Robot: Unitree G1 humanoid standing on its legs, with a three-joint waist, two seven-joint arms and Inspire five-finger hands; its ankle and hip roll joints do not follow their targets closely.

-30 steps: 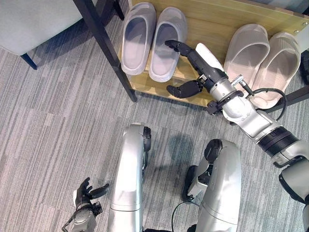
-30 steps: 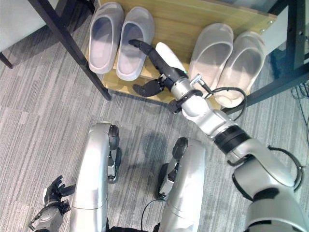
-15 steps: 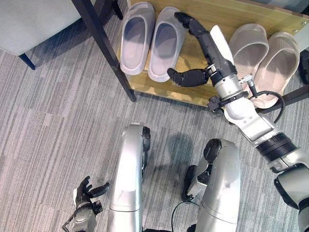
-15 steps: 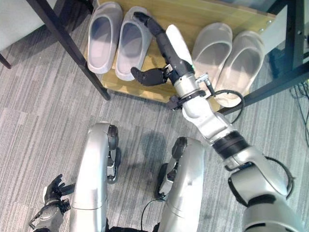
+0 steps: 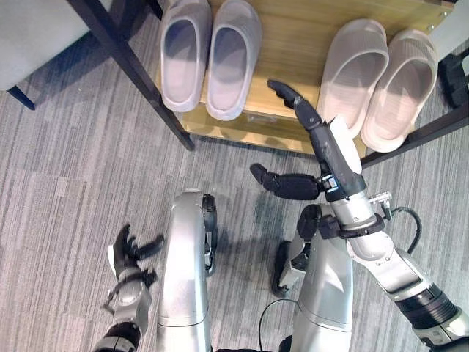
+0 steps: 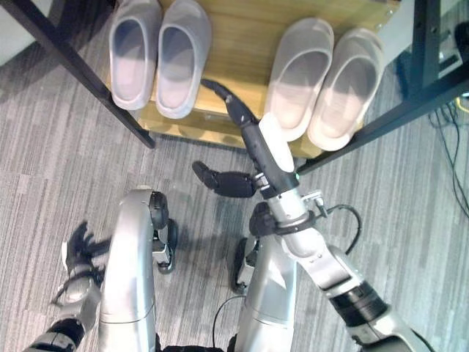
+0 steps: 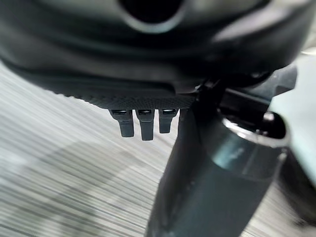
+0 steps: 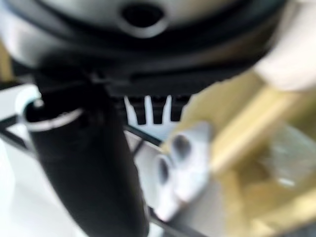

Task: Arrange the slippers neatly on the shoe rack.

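two pairs of slippers sit on the wooden shelf of the shoe rack (image 5: pixel 293 44), toes pointing away from the robot. the grey pair (image 5: pixel 209 55) lies side by side at the rack's left end, just beside the dark rack leg (image 5: pixel 132 70), the two slippers touching along their inner edges. the beige pair (image 5: pixel 377 77) lies side by side at the right end, heels near or slightly over the shelf's front edge, close to the dark bar (image 5: pixel 418 132) that crosses there. the right hand (image 5: pixel 311 143) hangs in front of the rack between the two pairs, holding nothing: its fingers are stretched straight out toward the bare middle of the shelf, fingertips above the shelf's front edge, and the thumb juts out sideways over the carpet (image 5: pixel 73 161). the left hand (image 5: pixel 128 253) is low at the robot's left side above the carpet, well apart from the rack, fingers spread and relaxed, empty.
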